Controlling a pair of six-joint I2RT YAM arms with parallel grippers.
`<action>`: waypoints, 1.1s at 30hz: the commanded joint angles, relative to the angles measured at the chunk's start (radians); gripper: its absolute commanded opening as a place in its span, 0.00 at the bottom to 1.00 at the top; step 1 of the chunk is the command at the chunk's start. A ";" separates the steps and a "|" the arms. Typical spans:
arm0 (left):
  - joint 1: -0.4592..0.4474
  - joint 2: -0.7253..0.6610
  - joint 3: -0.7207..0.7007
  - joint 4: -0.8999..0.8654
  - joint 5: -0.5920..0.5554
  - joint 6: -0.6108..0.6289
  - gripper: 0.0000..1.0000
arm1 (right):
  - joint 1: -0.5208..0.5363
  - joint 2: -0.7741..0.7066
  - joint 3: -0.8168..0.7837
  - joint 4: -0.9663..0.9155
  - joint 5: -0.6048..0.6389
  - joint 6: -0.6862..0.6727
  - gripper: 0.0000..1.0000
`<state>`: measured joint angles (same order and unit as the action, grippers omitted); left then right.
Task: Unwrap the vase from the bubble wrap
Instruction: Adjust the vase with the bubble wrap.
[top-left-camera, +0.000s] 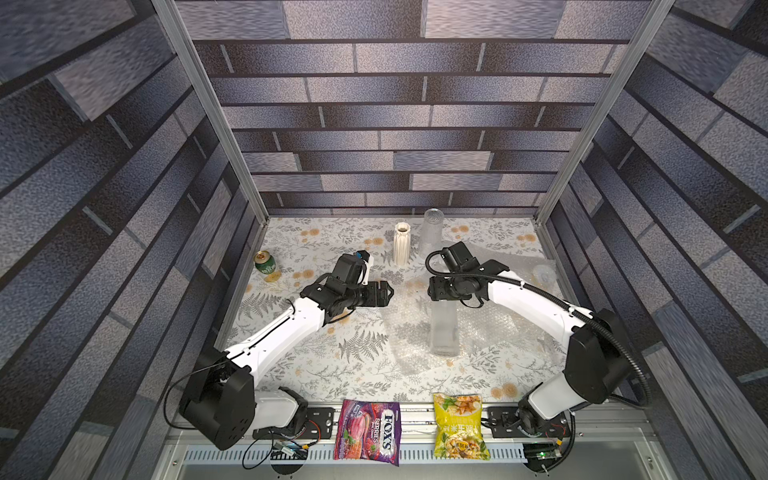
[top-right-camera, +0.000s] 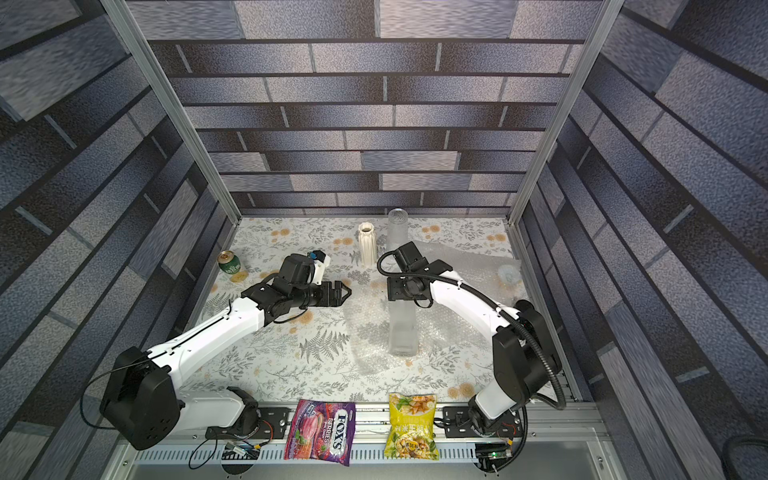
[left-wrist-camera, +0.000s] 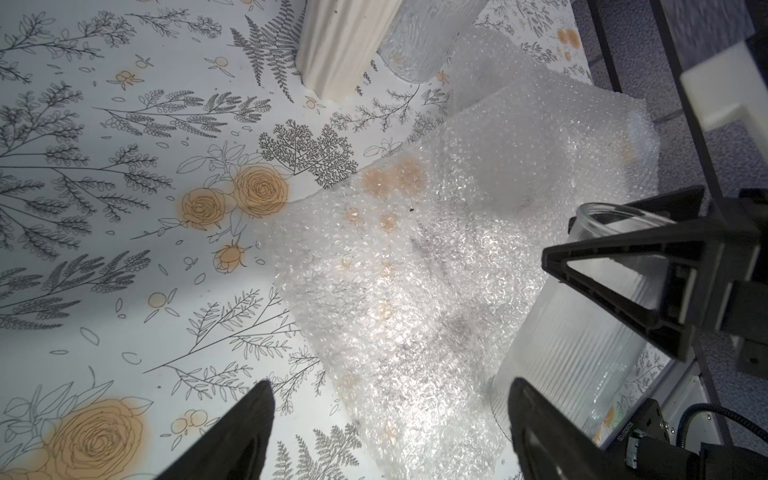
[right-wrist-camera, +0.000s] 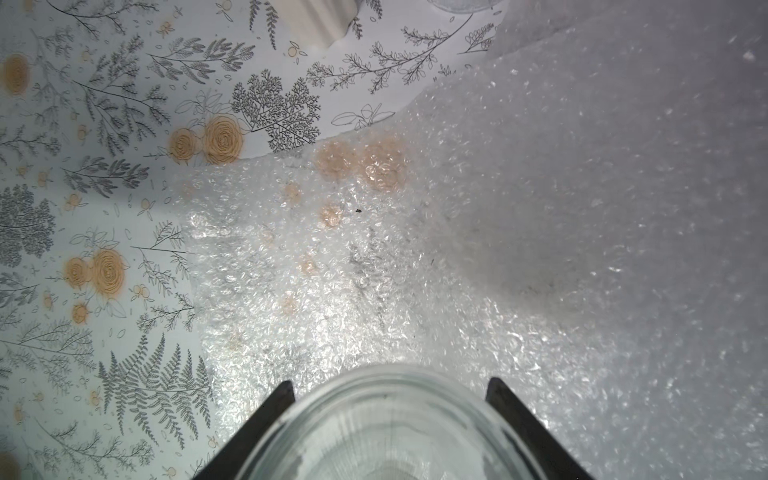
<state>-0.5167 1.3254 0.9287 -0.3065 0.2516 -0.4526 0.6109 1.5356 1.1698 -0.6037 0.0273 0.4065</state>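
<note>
The right claw (top-left-camera: 446, 297) slanted down over the ribbed glass vase (top-left-camera: 444, 332), and in the right wrist view its two black fingers (right-wrist-camera: 286, 395) pressed against either side of the clear rim, pinching it. The vase stood upright directly beneath that claw, bare of wrapping, its base on the bubble wrap (top-left-camera: 407, 332), which lay opened out and crinkled across the flowered desk (top-left-camera: 332, 361) under and around it, running on behind the right claw toward the wall. The left claw (top-left-camera: 388, 293) pointed sideways at the vase but stayed apart from it, its jaws spread with nothing between them; in the left wrist view the edge of the wrap lay below its tips. Beyond the gap between the two claws stood a white fluted vase (top-left-camera: 401, 245) and, just beside it, a second glass vase (top-left-camera: 432, 232), both upright. Well off from the left claw, on the side away from the right one, sat a green can (top-left-camera: 264, 262), its lettering too small to read. Back at the arms' bases lay a purple sweets bag (top-left-camera: 368, 430) printed "FOX'S BERRIES", and close by a yellow snack bag (top-left-camera: 459, 426) with characters I could not make out.
</note>
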 joint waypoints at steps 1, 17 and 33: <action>-0.003 0.017 0.037 -0.050 -0.004 -0.013 0.89 | 0.013 -0.080 -0.041 0.077 -0.024 -0.021 0.45; -0.003 0.095 0.064 -0.060 0.059 -0.033 0.88 | 0.064 -0.197 -0.081 0.087 0.000 -0.054 0.35; 0.032 0.040 0.042 -0.075 0.043 -0.058 0.88 | 0.137 -0.231 -0.063 0.178 0.077 -0.089 0.35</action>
<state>-0.5011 1.4124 0.9661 -0.3656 0.2920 -0.4839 0.7300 1.3289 1.0702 -0.4938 0.0784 0.3309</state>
